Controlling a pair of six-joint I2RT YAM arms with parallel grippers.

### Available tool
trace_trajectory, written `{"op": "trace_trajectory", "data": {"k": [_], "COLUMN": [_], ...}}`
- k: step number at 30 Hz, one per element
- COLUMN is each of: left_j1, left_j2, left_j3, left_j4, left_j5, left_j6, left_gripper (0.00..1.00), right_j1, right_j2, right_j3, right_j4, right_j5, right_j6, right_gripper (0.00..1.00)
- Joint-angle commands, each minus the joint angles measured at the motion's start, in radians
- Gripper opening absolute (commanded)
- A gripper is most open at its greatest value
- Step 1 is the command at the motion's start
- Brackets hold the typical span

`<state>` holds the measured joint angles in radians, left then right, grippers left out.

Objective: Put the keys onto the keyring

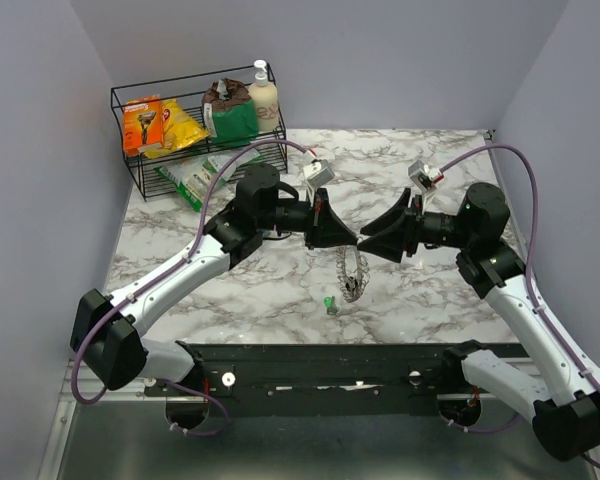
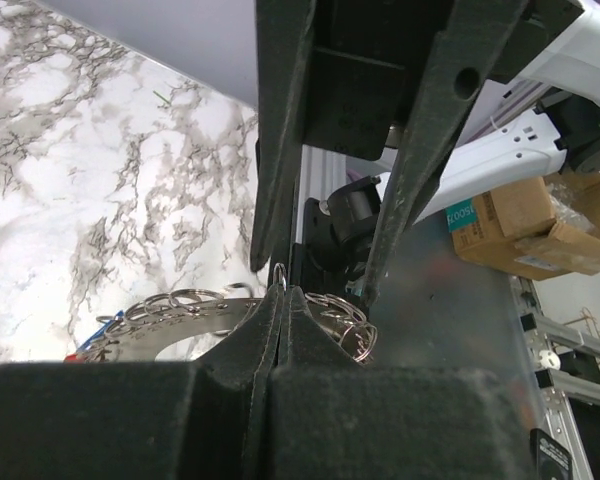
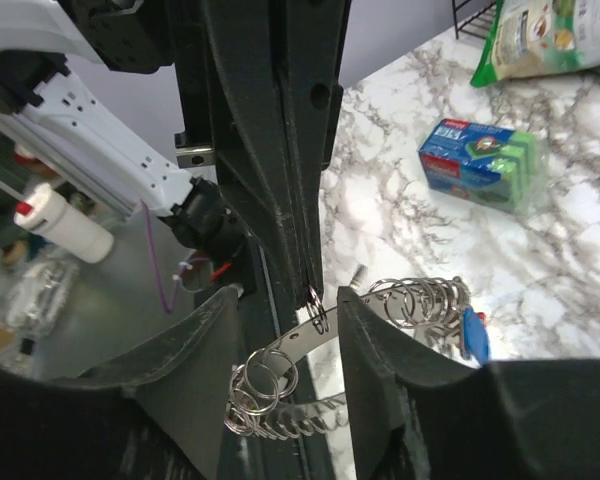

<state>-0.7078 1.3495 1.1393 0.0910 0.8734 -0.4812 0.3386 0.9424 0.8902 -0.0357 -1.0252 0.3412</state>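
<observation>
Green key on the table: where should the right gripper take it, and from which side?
The green key lies flat on the marble table, so come straight down from above. Pinch its plastic head, probably the bulkiest part; the silver blade looks thin. Stay on its near side: the keyring, shut in the left gripper, hangs just beyond. The right gripper is open.

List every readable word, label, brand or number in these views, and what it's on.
No text reads cleanly.
Brown cardboard box, blue label: digits, too blurred to quote.
Blue-and-green sponge pack, red label: blurred.
Green-and-white pouch: print unreadable.
Orange carton, yellow bag, green bag, cream pump bottle: too small.
</observation>
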Motion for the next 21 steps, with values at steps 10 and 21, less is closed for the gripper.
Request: {"op": "trace_trajectory", "data": {"k": [10, 21], "left_j1": [-0.007, -0.005], "left_j2": [-0.113, -0.205], "left_j3": [-0.128, -0.223], "left_j4": [0.229, 0.338], "left_j5": [-0.068, -0.045], "left_j6": [-0.027, 0.079], "left_gripper": [0.0, 0.0], "right_j1": [0.004, 0.002], "right_j2": [-0.076, -0.1], "right_j3": [-0.037, -0.03], "right_j4": [0.057, 0.089], "right_j5": [0.149, 0.123], "right_j6": [0.056, 0.091], "right_gripper": [1.0, 1.0]}}
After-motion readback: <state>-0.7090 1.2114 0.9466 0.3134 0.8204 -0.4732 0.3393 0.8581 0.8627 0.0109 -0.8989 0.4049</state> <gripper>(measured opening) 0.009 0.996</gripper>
